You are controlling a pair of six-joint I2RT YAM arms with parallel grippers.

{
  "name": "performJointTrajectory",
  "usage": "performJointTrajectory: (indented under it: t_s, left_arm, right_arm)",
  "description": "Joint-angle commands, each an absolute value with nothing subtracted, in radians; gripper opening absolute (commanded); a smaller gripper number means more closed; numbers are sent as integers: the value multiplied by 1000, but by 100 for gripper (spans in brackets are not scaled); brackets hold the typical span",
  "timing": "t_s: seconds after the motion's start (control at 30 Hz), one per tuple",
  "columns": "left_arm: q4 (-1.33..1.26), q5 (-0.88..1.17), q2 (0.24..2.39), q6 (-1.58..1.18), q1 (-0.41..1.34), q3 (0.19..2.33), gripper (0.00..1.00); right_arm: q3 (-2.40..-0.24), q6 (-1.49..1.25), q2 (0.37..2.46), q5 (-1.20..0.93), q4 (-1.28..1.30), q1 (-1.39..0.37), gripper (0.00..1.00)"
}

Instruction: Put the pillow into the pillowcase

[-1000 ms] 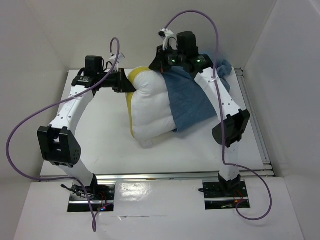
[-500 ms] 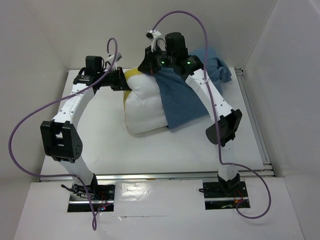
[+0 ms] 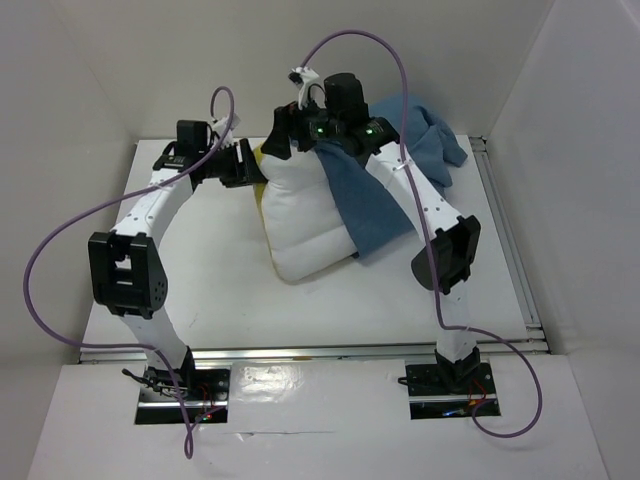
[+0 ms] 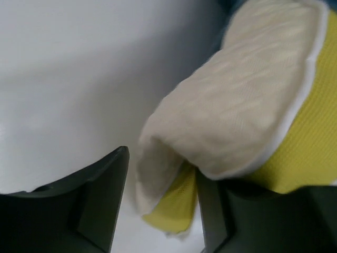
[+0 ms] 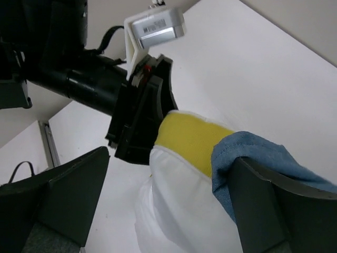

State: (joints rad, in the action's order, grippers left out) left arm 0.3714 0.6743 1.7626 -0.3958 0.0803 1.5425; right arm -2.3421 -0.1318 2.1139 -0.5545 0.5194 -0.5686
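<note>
Left jaws spread, right jaws spread, puffy cream-white pillow with yellow edge, wrinkled dusty-blue pillowcase draped over it

The pillow is soft, quilted cream cloth with a yellow mesh edge. The pillowcase is matt, wrinkled blue cloth. The table is smooth and white.

Puffy cream-white pillow with a yellow edge at its far-left corner, sitting mid-scene and mostly uncovered. Wrinkly dusty-blue pillowcase is just draped over its right side, bunched up at the far right.
</note>
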Motion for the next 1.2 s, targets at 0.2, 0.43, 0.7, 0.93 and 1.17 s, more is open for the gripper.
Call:
performJointTrajectory:
  t_s: [0.2, 0.43, 0.7, 0.93, 1.17]
  left_arm:
    - [359, 206, 1734, -299, -24, 1601, 97]
    - [379, 340, 1580, -37, 24, 1610, 100]
    - [664, 394, 1431, 585, 406, 1502, 100]
    - [536, 262, 1290, 827, 601, 1201, 100]
    - [287, 202, 1301, 890, 669, 985, 100]
  right_arm:
    - [-2136, -5, 1810, -304, 385, -542, 99]
    - [-1864, 178, 1634, -2, 373, -450, 99]
    - [-1623, 190, 1531, -214, 591, -260, 94]
    - [-1511, 97, 1494, -363, 716, -239, 89]
    - [-1499, 44, 1473, -414, 748, -239, 88]
